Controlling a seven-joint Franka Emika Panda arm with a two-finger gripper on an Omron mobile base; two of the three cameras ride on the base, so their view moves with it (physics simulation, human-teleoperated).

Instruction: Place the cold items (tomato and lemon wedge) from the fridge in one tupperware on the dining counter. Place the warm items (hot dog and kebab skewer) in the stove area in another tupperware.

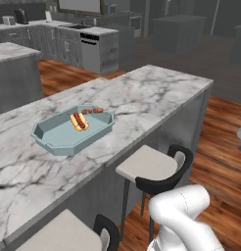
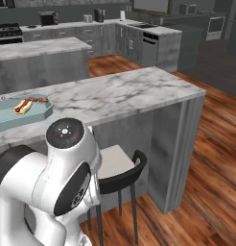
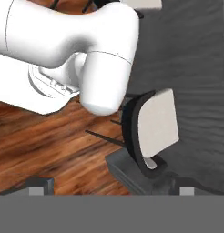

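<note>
Pale blue-green tray [image 1: 51,135] on dining counter [image 1: 142,93]: warm items loaded.
Holds hot dog [image 1: 79,121], kebab skewer [image 1: 91,111]; gripper [image 3: 111,186] fingers apart, empty.

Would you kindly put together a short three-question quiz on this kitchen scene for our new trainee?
1. True or false: the hot dog already lies inside the pale blue-green tupperware on the dining counter.
2. Multiple choice: the kebab skewer lies (A) on the floor, (B) in the tray beside the hot dog, (C) on a stool.
3. Fill in: in the hand view the gripper has its jaws ____, with nothing between them.

Key: 1 true; 2 B; 3 open.
</note>
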